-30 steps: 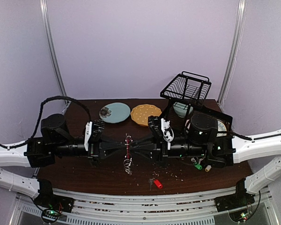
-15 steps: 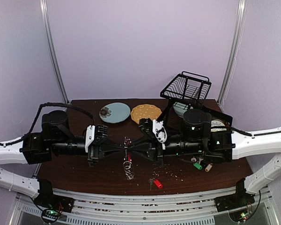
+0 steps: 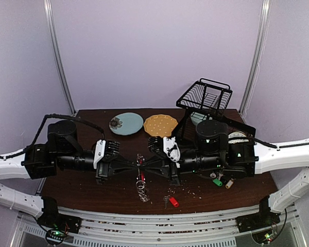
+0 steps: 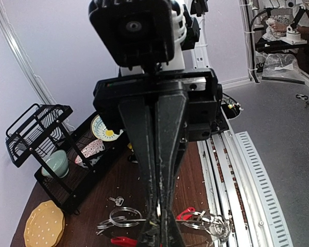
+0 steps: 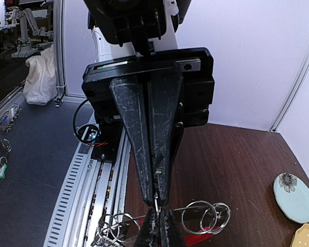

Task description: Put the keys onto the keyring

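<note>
The keyring (image 3: 140, 177) hangs above the dark wooden bench (image 3: 92, 193) at its middle, pinched from both sides between the two arms' tips. Its silvery loops dangle below the meeting point, with a short red segment just under the fingers.

The left hand (image 3: 136, 164) reaches in horizontally from the left, its fingers pressed together on the keyring. Its wrist view shows the loops (image 4: 124, 216) right at the closed tips.

The right hand (image 3: 146, 165) comes in from the right, nose to nose with the left, its fingers likewise clamped on the keyring (image 5: 198, 216).

A loose key with a red tag (image 3: 172, 201) lies on the bench near the front edge, right of the ring. Behind sit a pale blue plate (image 3: 126, 123), a yellow plate (image 3: 160, 125) and a black wire rack (image 3: 204, 96).
</note>
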